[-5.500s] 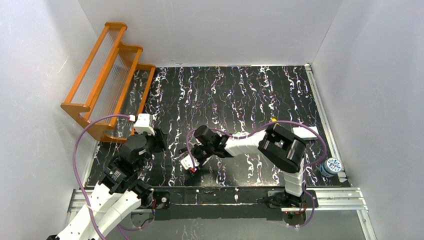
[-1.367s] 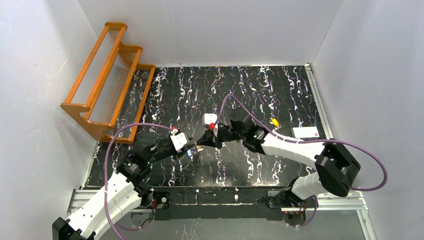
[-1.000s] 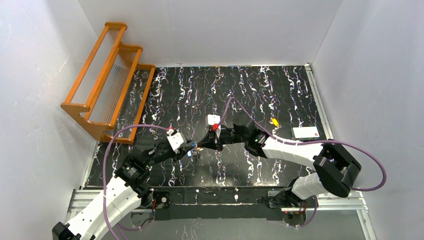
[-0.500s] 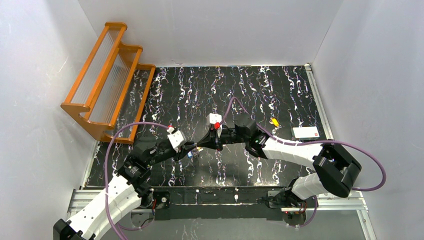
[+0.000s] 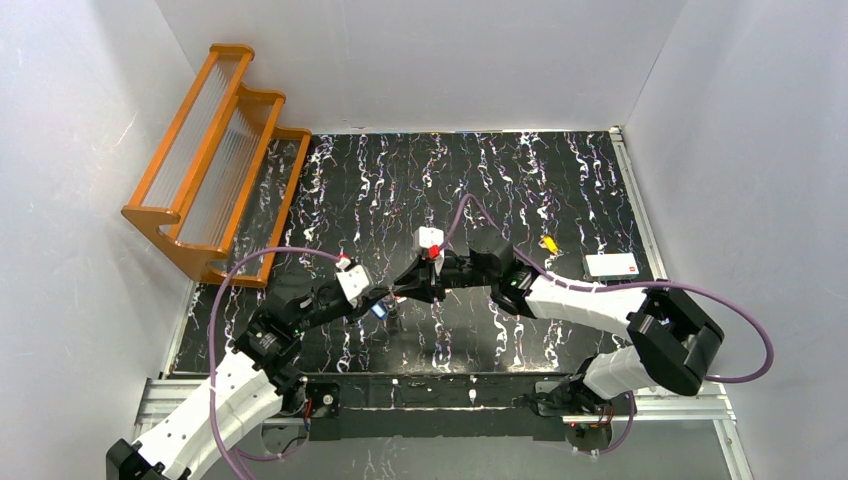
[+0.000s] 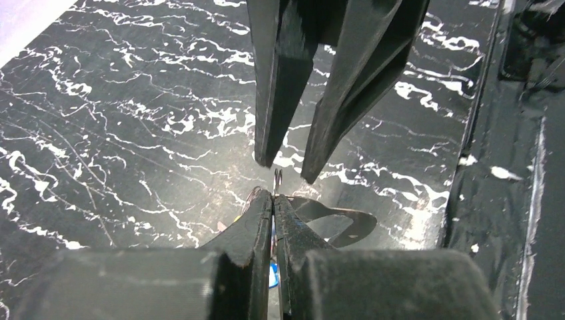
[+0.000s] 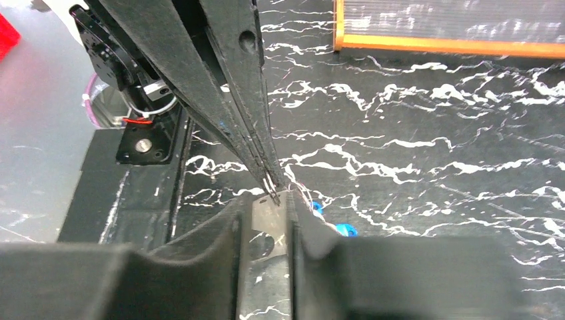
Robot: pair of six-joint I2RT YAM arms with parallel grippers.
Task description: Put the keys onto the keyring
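The two arms meet over the front middle of the black marbled table. My left gripper [image 5: 388,298] [image 6: 274,199] is shut on the thin metal ring of the keyring, which sticks out just past its tips. The keyring's flat grey fob [image 6: 346,223] [image 7: 270,223] hangs beside and below it. My right gripper [image 5: 403,292] [image 7: 266,199] faces it with its jaws parted, and the fob hangs below their tips. Blue key heads [image 7: 343,230] [image 5: 379,310] dangle under the ring. A yellow-orange key [image 5: 548,243] lies on the table to the right.
An orange wooden rack [image 5: 215,150] leans at the back left. A white card [image 5: 611,265] lies near the right wall. White walls close in three sides, and a metal rail [image 5: 450,390] runs along the front edge.
My left gripper has closed onto the ring. My right gripper, partly open before, has parted its jaws a little more. Both arms have moved and turned.
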